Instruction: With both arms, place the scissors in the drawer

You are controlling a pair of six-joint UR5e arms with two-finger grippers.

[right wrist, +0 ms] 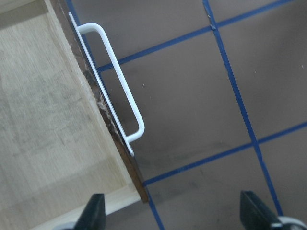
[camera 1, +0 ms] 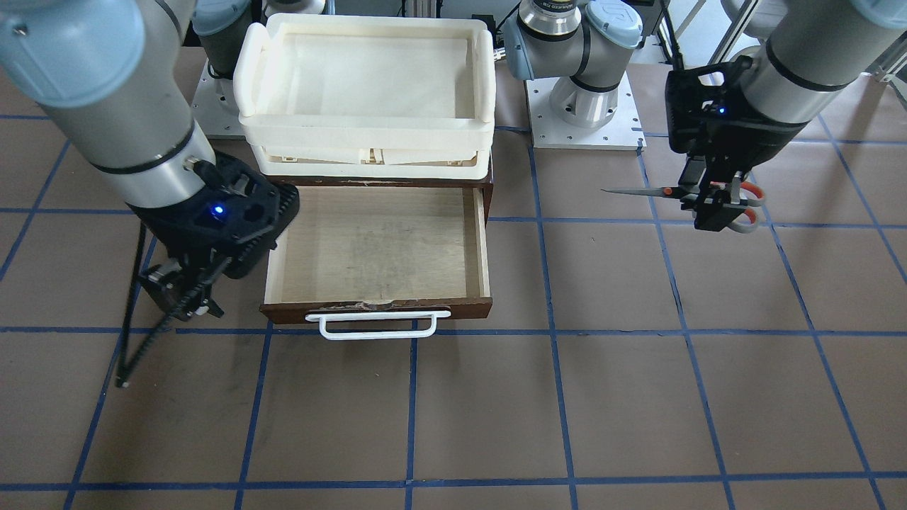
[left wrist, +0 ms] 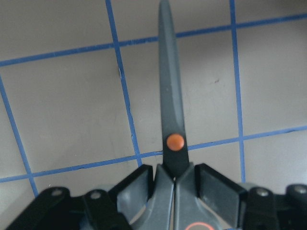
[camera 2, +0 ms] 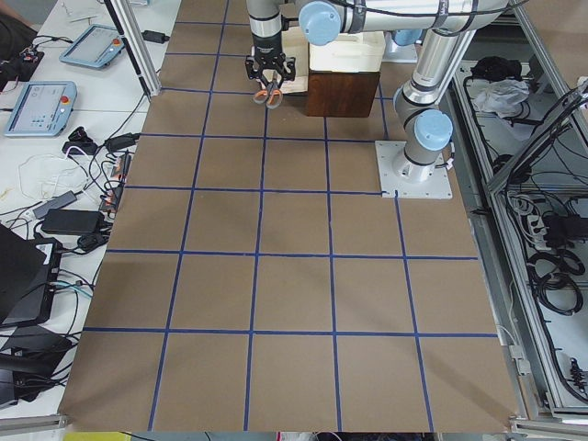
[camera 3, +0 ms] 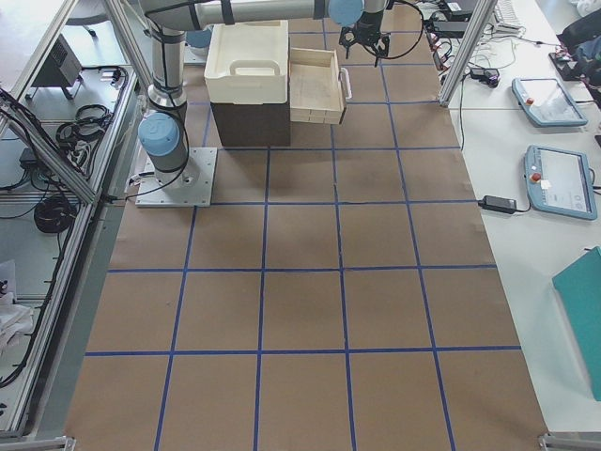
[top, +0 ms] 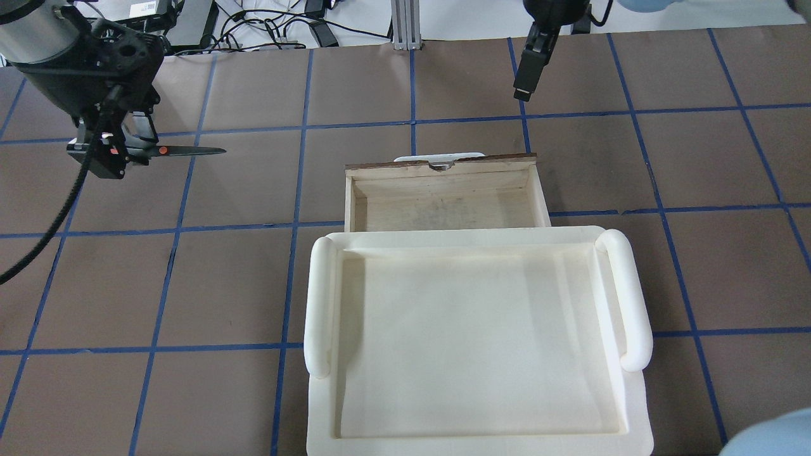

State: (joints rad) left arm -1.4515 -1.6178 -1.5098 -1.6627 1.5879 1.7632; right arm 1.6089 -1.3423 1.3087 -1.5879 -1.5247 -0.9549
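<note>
the left gripper point(camera 1: 714, 207) hangs over the table with its fingers clamped on the handle end of the scissors point(camera 1: 666, 190), holding them level in the air. in the front-facing view the scissors are at 3 o'clock from the open drawer point(camera 1: 485, 241) and well apart from it, with the closed blades pointing to 9 o'clock. the right gripper point(camera 1: 186, 296) hovers by the drawer's 8 o'clock corner, its fingers apart and holding nothing. a cream tray point(camera 1: 487, 85) sits at the drawer's 12 o'clock.
</note>
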